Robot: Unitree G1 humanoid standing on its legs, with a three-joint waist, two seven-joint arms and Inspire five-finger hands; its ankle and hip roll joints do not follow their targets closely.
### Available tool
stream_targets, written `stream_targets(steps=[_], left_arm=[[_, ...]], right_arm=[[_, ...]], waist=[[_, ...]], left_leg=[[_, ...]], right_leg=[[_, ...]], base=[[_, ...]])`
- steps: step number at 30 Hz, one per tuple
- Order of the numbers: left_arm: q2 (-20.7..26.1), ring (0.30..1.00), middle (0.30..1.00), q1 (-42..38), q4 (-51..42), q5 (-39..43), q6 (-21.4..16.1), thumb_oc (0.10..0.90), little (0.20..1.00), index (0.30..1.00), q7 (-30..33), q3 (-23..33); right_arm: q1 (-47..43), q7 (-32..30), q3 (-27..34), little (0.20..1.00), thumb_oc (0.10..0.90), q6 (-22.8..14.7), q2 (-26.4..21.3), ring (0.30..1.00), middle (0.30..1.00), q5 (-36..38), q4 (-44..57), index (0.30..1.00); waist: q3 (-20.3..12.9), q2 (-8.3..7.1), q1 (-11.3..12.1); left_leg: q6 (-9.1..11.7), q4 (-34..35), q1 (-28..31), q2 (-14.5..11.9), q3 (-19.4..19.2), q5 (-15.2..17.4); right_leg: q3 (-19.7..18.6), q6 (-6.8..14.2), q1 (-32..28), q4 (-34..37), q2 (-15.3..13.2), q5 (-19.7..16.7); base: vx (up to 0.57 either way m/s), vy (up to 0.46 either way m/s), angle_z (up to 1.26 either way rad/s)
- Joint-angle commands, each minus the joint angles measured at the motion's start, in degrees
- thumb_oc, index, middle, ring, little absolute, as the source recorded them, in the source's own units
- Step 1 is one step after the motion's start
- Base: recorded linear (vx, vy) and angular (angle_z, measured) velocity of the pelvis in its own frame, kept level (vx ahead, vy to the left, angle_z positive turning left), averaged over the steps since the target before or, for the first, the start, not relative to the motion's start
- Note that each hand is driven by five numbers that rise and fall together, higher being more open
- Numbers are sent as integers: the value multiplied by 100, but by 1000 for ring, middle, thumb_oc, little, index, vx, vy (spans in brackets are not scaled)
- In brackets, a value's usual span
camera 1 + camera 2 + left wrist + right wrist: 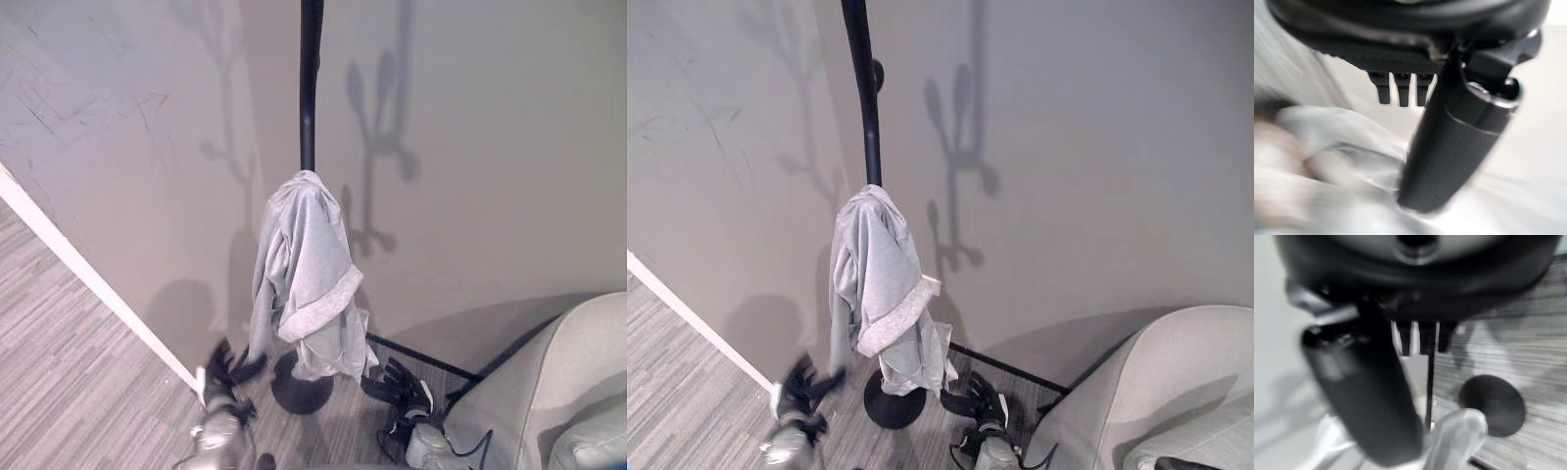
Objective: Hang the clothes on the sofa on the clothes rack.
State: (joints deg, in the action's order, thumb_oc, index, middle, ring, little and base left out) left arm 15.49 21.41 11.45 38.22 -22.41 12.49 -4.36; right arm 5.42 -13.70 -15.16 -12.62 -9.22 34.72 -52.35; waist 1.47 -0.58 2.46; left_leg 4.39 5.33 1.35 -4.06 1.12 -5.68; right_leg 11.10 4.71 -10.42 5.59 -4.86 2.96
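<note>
A pale grey cotton garment with rolled cuffs (306,274) hung draped over a peg of the tall black metal clothes rack (311,83), its folds falling down the pole to just above the rack's round black base (300,390) on the floor.

At about nine o'clock from the base, the left hand (223,374) was low beside the garment's hem, fingers spread and fairly straight, gripping nothing; whether a fingertip brushed the cloth could not be told. At about four o'clock from the base, the right hand (397,384) was also down near the floor, fingers loosely extended and apart, holding nothing.

The grey wall (490,147) stood close behind the rack, with a white skirting board (88,274) running along its foot at nine o'clock. The light grey upholstered sofa (558,382) filled the five o'clock corner, just beside the right hand. Striped grey carpet floor (69,382) lay open toward eight o'clock.

The left wrist view showed pale cloth (1327,161) close beneath the thumb (1459,137). The right wrist view showed the base (1492,404) past its straight fingertips (1420,340).
</note>
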Motion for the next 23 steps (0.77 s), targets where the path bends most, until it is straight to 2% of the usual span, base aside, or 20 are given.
stream_targets(steps=[1, 2, 3, 5, 7, 14, 18, 23], left_arm=[[-177, 900, 900, -1473, 2897, 1143, 158, 800, 900, 900, -173, 351], [-319, 900, 900, -1572, 3414, 1395, 234, 800, 900, 900, -233, 503], [-319, 900, 900, -1574, 3415, 1396, 234, 800, 900, 900, -234, 503], [-603, 900, 900, -1843, 4916, 1906, 424, 800, 900, 900, -320, 1025], [-741, 900, 900, -1895, 6152, 1844, 621, 800, 900, 900, -430, 1352], [-835, 900, 900, -1864, 6809, 1668, 829, 800, 900, 900, -613, 1369], [-877, 900, 900, -1927, 6821, 1441, 910, 800, 900, 900, -637, 1109], [-927, 900, 900, -2048, 6771, 815, 1093, 800, 900, 900, -710, 463]], right_arm=[[-917, 105, -53, 900, 800, -11, 231, 900, 900, 471, -632, 900], [-952, 136, 88, 900, 800, 15, 294, 900, 900, 711, -866, 900], [-954, 137, 88, 900, 800, 15, 294, 900, 900, 711, -867, 900], [-1060, 161, 449, 900, 800, 79, 461, 900, 900, 1353, -1415, 900], [-1111, 250, 755, 900, 800, 119, 555, 900, 900, 1711, -2026, 900], [-1167, 374, 988, 900, 800, 247, 539, 900, 900, 1836, -2647, 900], [-1233, 409, 1081, 900, 800, 347, 505, 900, 900, 1915, -2957, 900], [-1242, 455, 1259, 900, 800, 529, 524, 900, 900, 2156, -3343, 900]], waist=[[125, -154, 194], [132, -151, 208], [134, -151, 207], [130, -163, 250], [111, -192, 297], [93, -209, 293], [87, -205, 283], [63, -167, 203]], left_leg=[[52, -33, 91, -141, 113, 376], [57, -33, 78, -137, 138, 381], [57, -33, 78, -137, 138, 381], [68, -33, 57, -119, 205, 403], [74, -33, 46, -107, 256, 430], [69, -33, 46, -112, 291, 450], [63, -33, 31, -125, 293, 449], [54, -33, 28, -128, 317, 460]], right_leg=[[171, 252, 241, -64, -350, -317], [199, 248, 235, -63, -347, -301], [199, 248, 233, -63, -346, -301], [238, 233, 218, -62, -333, -257], [294, 222, 188, -62, -323, -219], [325, 208, 176, -64, -314, -199], [332, 200, 194, -68, -308, -201], [341, 193, 203, -75, -295, -196]], base=[[7, -9, 44], [7, -8, 12], [5, -8, -5], [13, -10, 10], [39, -11, 16], [20, -2, 15], [0, 0, 0], [0, 0, 0]])
